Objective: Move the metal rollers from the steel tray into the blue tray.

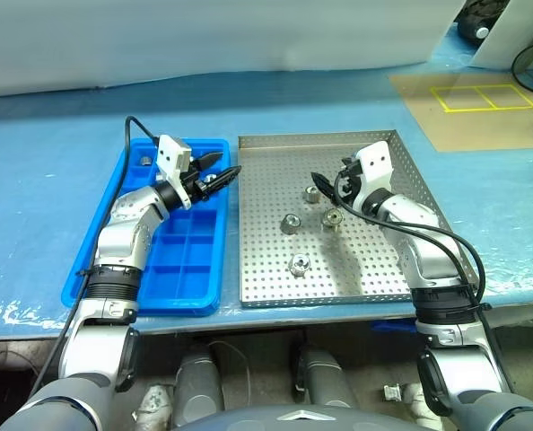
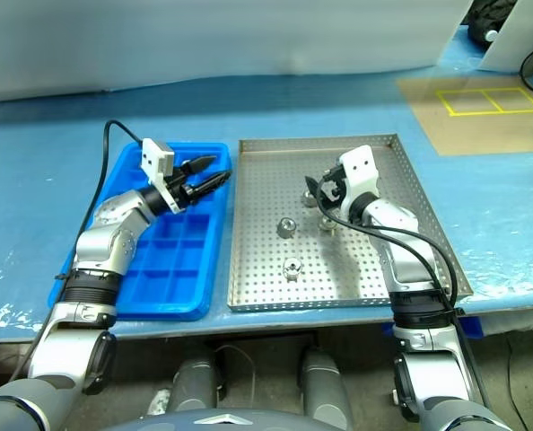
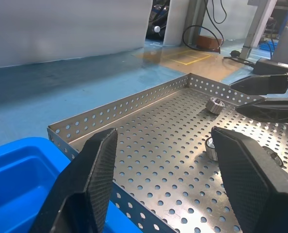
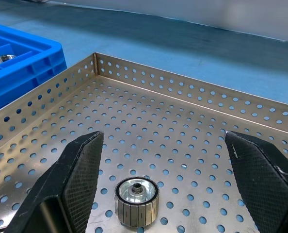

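Look at your robot's two arms: both are shiny silver-grey with rounded shells and black rings at the joints. Each wrist carries a small white box with little dark dots on it. A thin black cable loops from each white box back along the arm. The left gripper (image 1: 220, 174) and right gripper (image 1: 325, 186) each have two black pointed fingers (image 4: 78, 177) with bumpy, criss-cross pads.

table (image 1: 51, 189): pale blue covering | on it: blue tray (image 1: 181, 269), steel tray (image 1: 374, 278), brown sheet (image 1: 473, 112)
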Tool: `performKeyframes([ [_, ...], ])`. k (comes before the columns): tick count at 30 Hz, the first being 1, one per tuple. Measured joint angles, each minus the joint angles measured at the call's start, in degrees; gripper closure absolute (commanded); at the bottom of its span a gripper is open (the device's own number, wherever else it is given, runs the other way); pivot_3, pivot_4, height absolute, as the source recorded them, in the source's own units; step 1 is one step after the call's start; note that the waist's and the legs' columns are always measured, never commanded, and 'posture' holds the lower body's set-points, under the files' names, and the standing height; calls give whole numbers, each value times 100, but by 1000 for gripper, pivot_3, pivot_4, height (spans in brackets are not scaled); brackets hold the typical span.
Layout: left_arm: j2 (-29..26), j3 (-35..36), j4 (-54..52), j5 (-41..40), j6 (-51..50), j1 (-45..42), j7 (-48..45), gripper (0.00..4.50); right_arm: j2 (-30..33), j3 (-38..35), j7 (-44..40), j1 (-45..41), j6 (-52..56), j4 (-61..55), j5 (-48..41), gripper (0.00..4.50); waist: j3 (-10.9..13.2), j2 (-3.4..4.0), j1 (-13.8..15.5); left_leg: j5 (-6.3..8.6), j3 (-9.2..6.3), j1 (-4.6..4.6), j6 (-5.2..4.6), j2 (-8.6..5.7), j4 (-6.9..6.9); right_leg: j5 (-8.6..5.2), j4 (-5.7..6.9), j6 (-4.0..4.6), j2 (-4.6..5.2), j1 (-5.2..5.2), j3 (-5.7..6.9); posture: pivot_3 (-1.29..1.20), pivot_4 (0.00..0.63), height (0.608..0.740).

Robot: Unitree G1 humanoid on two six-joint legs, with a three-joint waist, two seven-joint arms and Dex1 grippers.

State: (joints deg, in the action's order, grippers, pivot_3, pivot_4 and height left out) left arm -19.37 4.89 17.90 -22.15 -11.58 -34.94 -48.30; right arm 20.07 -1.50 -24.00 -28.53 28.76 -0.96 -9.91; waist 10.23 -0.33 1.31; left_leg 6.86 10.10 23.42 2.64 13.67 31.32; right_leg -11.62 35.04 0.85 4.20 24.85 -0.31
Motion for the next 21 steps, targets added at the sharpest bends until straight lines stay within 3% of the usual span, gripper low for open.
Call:
performKeyframes([
  [21, 1, -2, 0, 0, 1, 0, -6, 1243, -3, 14, 4, 5, -1, 0, -2, 381, 0, 0, 0, 0, 0, -1, 0, 0, 1, 0, 2, 0, 0, -1, 0, -252, 150, 740],
])
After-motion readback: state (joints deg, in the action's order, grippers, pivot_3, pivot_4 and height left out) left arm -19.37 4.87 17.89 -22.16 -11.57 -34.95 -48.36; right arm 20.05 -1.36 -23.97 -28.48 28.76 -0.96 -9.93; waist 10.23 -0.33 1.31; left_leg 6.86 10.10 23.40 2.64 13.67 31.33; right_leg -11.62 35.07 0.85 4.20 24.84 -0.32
